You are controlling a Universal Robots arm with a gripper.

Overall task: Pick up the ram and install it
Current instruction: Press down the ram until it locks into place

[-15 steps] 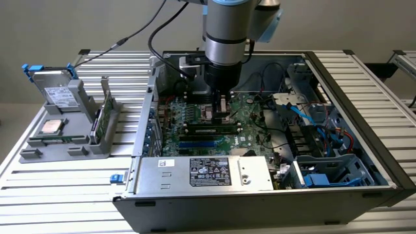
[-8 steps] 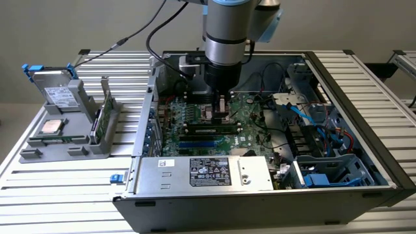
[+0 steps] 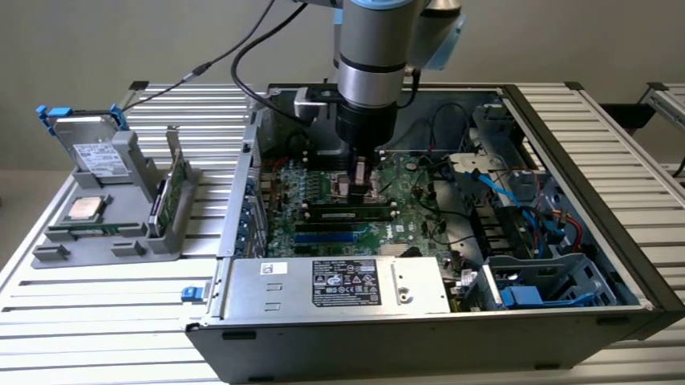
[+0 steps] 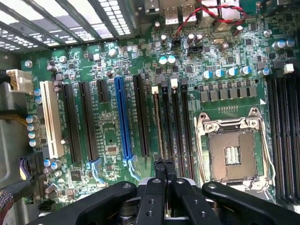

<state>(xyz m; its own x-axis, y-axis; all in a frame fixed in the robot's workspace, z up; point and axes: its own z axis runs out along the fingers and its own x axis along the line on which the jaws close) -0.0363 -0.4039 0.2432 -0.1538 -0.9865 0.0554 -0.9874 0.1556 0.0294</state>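
Observation:
The ram point(image 3: 345, 213) lies along a motherboard slot inside the open computer case, a long dark stick with small pale labels. In the wrist view the ram point(image 4: 156, 126) shows edge-on as a thin brownish strip in one of the black slots beside the empty processor socket point(image 4: 233, 152). My gripper point(image 3: 362, 172) hangs straight down over the board, just behind the stick in the exterior view. Its two black fingers are shut tip to tip, and the gripper point(image 4: 165, 165) sits near the middle of the strip. Whether the tips touch the stick I cannot tell.
The case walls point(image 3: 599, 160) ring the board, with a silver power supply point(image 3: 342, 285) at the front and cables point(image 3: 503, 184) at the exterior view's right. On the exterior view's left, a grey rack point(image 3: 107, 233) holds a drive box point(image 3: 91, 148), a square silver chip point(image 3: 86, 208) and a thin green board point(image 3: 163, 204).

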